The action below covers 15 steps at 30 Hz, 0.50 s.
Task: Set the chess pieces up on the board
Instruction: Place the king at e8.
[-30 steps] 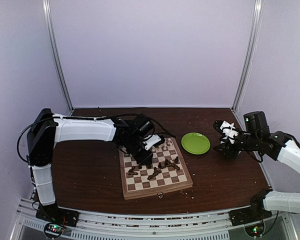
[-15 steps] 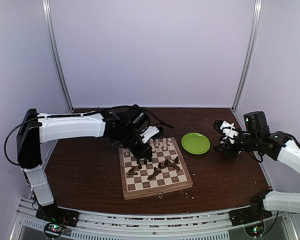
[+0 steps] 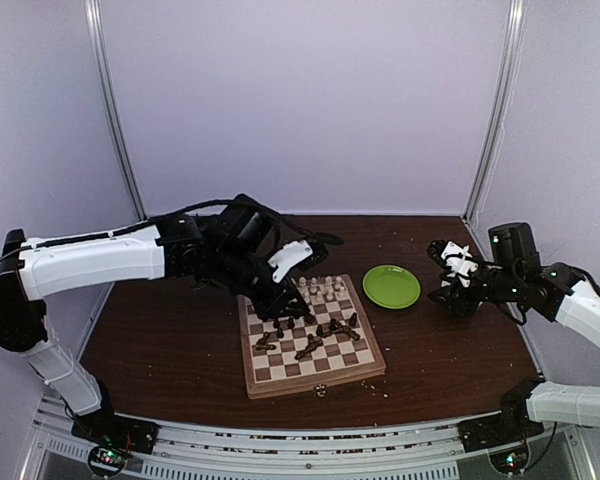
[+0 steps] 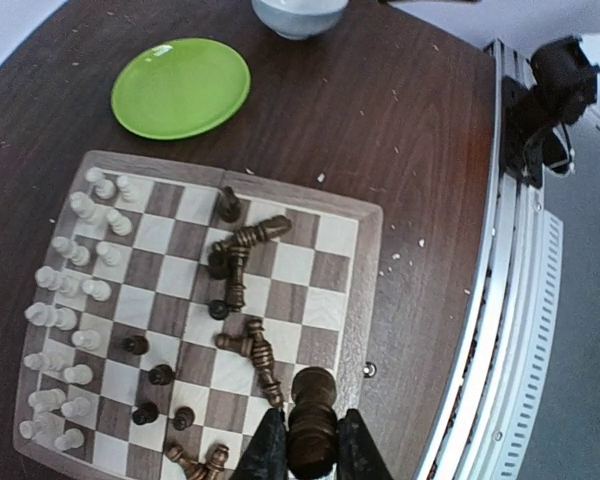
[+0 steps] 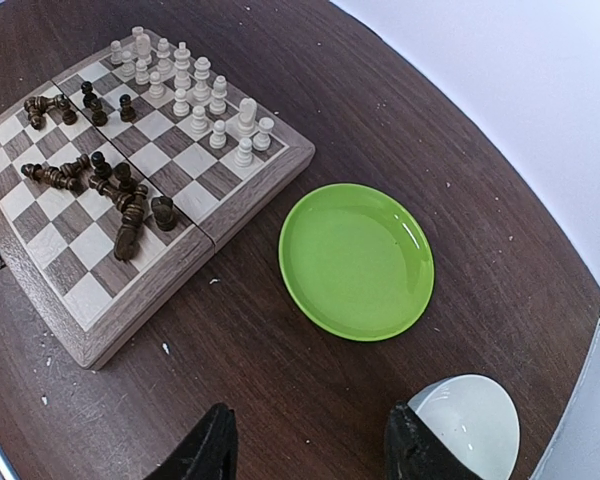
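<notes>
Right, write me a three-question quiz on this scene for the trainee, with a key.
1. True or false: the left gripper is shut on a dark piece.
2. The green plate holds: A a bowl, B a chess piece, C nothing.
3. Which colour of pieces stands upright in two tidy rows along one edge of the board?

Key: 1 true. 2 C. 3 the pale pieces.
</notes>
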Tool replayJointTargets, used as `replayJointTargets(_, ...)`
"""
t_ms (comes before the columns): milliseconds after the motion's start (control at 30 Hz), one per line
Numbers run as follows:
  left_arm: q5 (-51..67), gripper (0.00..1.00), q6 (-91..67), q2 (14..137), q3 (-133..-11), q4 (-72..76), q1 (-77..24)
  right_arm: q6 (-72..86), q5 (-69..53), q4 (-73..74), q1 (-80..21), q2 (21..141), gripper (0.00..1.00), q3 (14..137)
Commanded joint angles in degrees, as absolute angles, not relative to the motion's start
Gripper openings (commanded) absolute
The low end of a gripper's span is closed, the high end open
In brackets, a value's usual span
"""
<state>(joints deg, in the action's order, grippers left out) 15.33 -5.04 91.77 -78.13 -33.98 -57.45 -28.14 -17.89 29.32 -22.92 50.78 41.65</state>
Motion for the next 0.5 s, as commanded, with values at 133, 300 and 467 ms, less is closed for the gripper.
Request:
replayJointTargets(133, 13.4, 0.04, -1.9, 99.0, -78.8, -37.3, -64.1, -28.4, -16.6, 29.0, -23.2, 49.9, 0.5, 41.4)
replayJointTargets(300, 11.2, 0.04, -1.7, 101.8, -77.9, -37.0, -65.0, -28.5, -16.7, 29.1, -23.2, 50.0, 0.5, 41.3)
replayJointTargets(467, 9.2, 0.04, -2.0, 104.4, -77.8, -35.7, -65.2, -28.5, -16.7, 29.1, -23.2, 50.0, 0.5, 41.3)
